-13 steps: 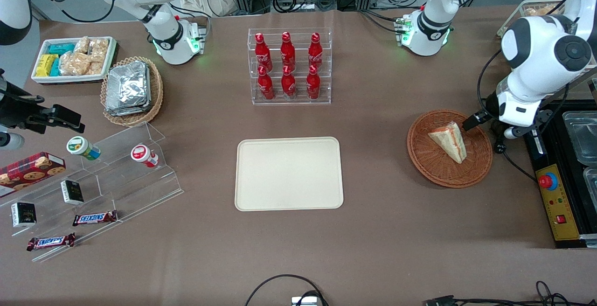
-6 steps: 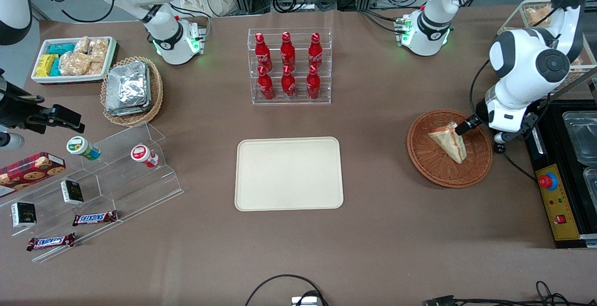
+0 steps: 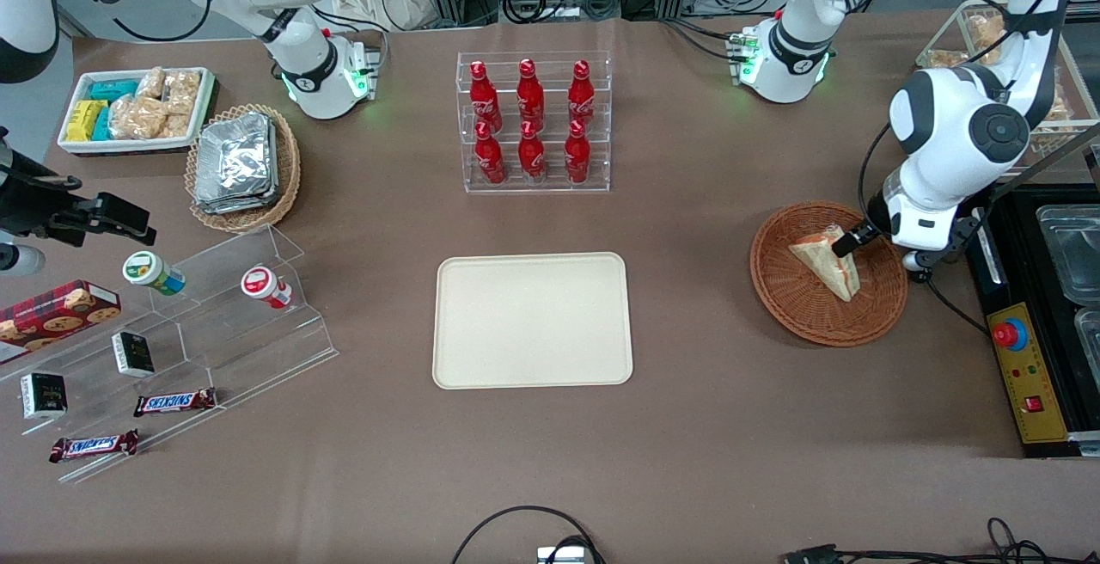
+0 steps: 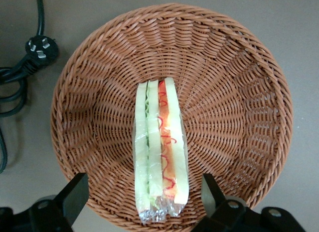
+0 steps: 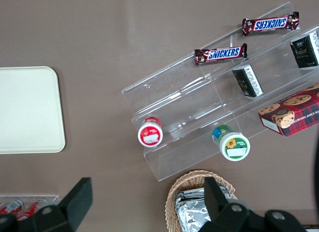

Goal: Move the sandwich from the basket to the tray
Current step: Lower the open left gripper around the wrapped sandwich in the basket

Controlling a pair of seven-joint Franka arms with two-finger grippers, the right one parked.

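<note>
The sandwich, a wrapped wedge of white bread with red, orange and green layers, lies in the reddish-brown wicker basket toward the working arm's end of the table. My left gripper hovers over the basket, just above the sandwich. In the left wrist view the gripper is open, its black fingers standing apart on either side of the sandwich without touching it, above the basket. The cream tray lies flat mid-table and also shows in the right wrist view.
A clear rack of red bottles stands farther from the front camera than the tray. A black control box with a red button lies beside the basket. A power plug and cable lie next to the basket. An acrylic snack shelf stands toward the parked arm's end.
My left arm has come down over the basket. The gripper has moved lower above the sandwich. The sandwich has not moved.
</note>
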